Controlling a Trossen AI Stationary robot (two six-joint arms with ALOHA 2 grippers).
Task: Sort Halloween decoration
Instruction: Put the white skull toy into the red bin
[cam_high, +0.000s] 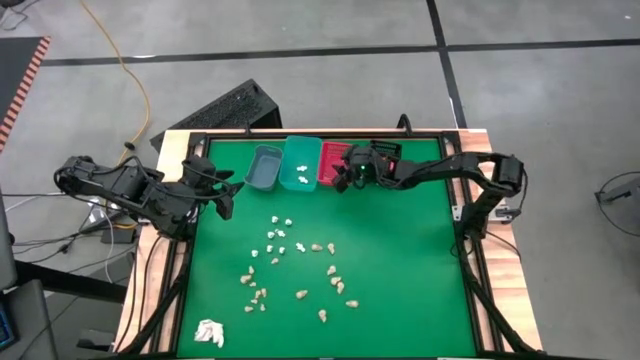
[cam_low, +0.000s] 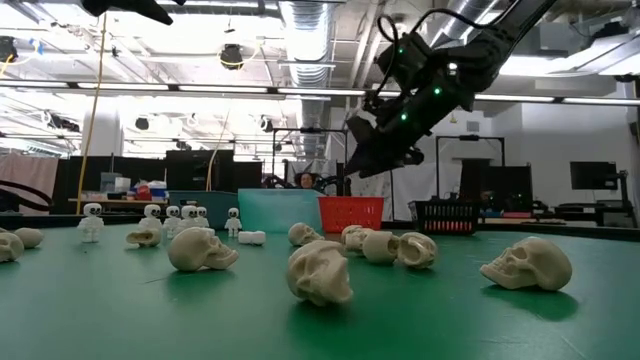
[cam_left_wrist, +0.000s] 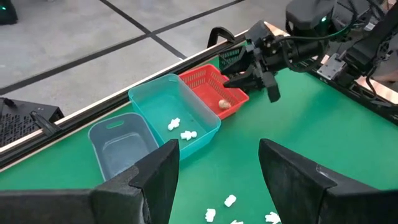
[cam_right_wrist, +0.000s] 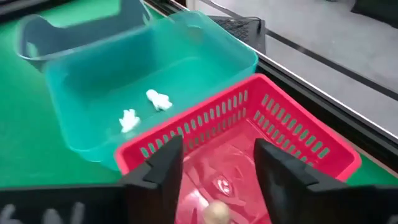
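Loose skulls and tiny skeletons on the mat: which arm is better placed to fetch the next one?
Probably the left. Its open left pincer hangs empty beside the scattered pieces. The right pincer, open, is above the red basket, where a tan skull lies, farther from the scatter.

Four cameras on one green table (cam_high: 400, 300).
One looks straight down from overhead; another sits level with the tabletop, facing the room behind. Two wrist cameras look close past their own fingers, both taking in the red bin (cam_left_wrist: 214, 87) and teal bin (cam_right_wrist: 155, 68).
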